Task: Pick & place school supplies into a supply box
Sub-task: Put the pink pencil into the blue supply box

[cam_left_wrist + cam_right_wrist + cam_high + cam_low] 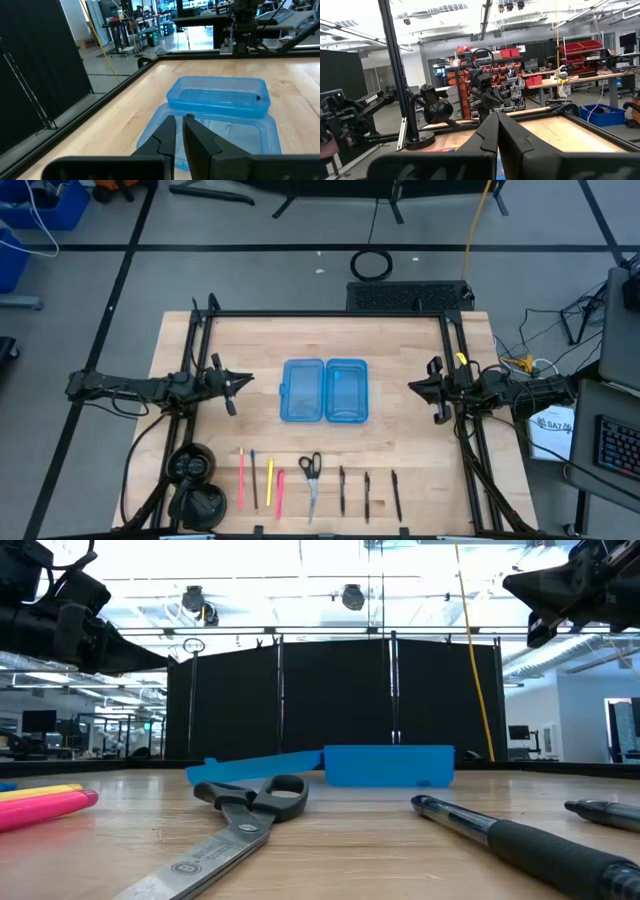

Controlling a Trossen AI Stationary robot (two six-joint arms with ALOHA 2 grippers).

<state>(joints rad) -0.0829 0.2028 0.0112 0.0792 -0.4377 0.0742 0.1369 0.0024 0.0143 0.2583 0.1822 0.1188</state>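
We see the supply box (325,391) open at frame centre, and the school supplies (315,484) in a row along the lower edge, long axes running top-to-bottom. Left gripper (229,386) and right gripper (433,391) hover either side of the box, both clenched and empty. Pink and yellow pens lie nearer the left gripper, black pens nearer the right.

A pale wooden butcher-block table (400,450) is ringed by a black metal frame (330,314). A coiled black cable (371,264) lies on the grey floor beyond the table's far edge.
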